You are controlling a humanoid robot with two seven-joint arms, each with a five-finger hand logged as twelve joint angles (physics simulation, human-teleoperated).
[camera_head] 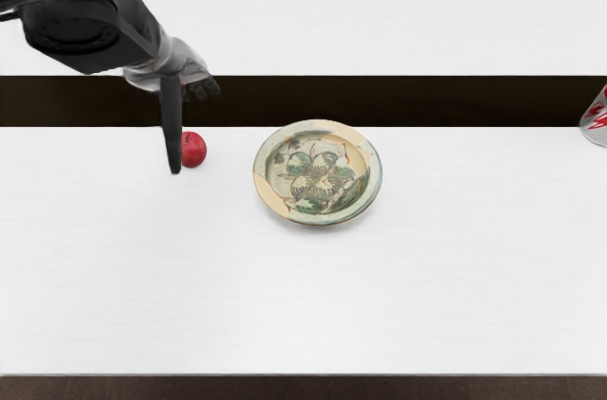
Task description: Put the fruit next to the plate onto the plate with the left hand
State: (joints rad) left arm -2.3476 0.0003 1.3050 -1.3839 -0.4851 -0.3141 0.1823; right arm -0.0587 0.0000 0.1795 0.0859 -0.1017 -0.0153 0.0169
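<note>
Markings in red on the silver object (pixel 596 118), cut off at the right edge of the head view, are too partial to read. The plate (pixel 318 172) at the middle of the white desk (pixel 303 305) bears a painted pattern of green round fruit and leaves on cream. The left arm comes in from the upper left corner, its left hand (pixel 175 73) hanging over the dark gap behind the desk. Its fingers (pixel 172 130) hold nothing: one points straight down, the others loosely bent by the palm. The red apple (pixel 193 149) sits on the desk just right of that fingertip, left of the plate and apart from it.
</note>
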